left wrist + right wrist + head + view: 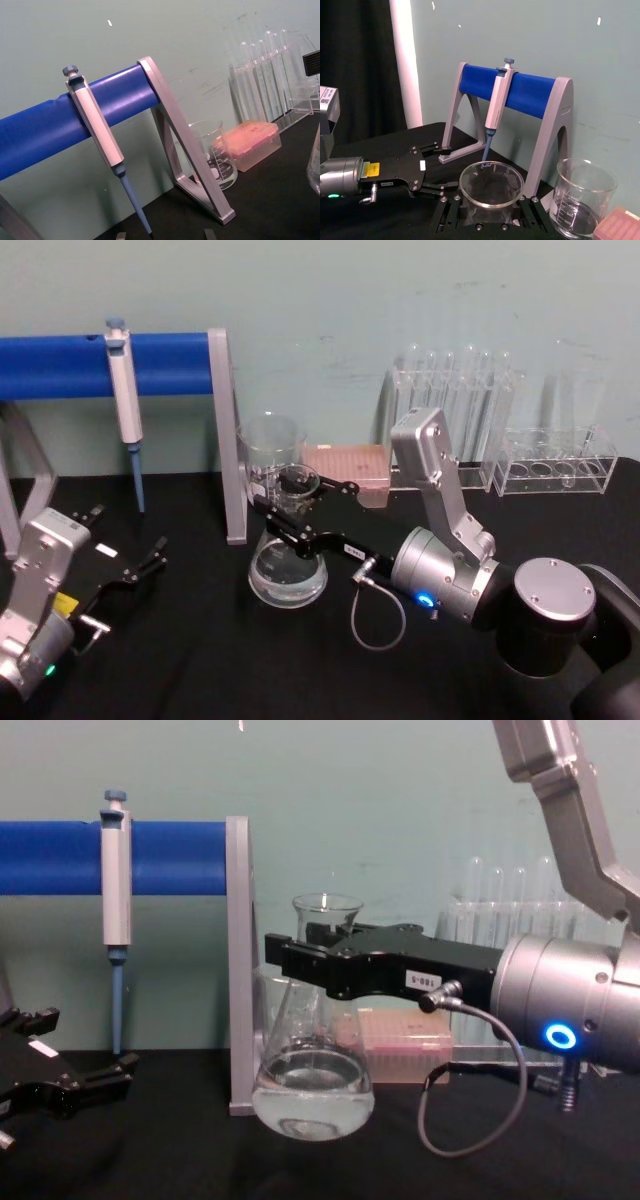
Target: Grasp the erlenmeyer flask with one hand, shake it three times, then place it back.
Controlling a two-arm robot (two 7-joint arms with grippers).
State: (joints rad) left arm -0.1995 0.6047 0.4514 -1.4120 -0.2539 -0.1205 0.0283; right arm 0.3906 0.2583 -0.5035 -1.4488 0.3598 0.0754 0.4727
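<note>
The clear glass conical flask, with a little clear liquid pooled in its wide base, sits just in front of the grey upright of the blue-barred pipette stand. It is roughly upright. From the chest view I cannot tell whether its base rests on the black table or hangs just above it.

The right gripper, black and flat-jawed on a silver-grey wrist, reaches toward the stand from its right. Its jaws are closed in on either side of the flask's narrow neck, just under the flared rim, and grip it.

To my eye the grasp is made. Nothing here shows how many shakes, if any, are done, and setting the flask down and letting go is yet to come.

The left gripper is held above the table before the stand's blue bar, well apart from the flask, with its fingers spread and nothing between them.

Behind the flask, beside the stand's upright, is a straight-sided glass beaker, and a pink tip box sits farther right.
</note>
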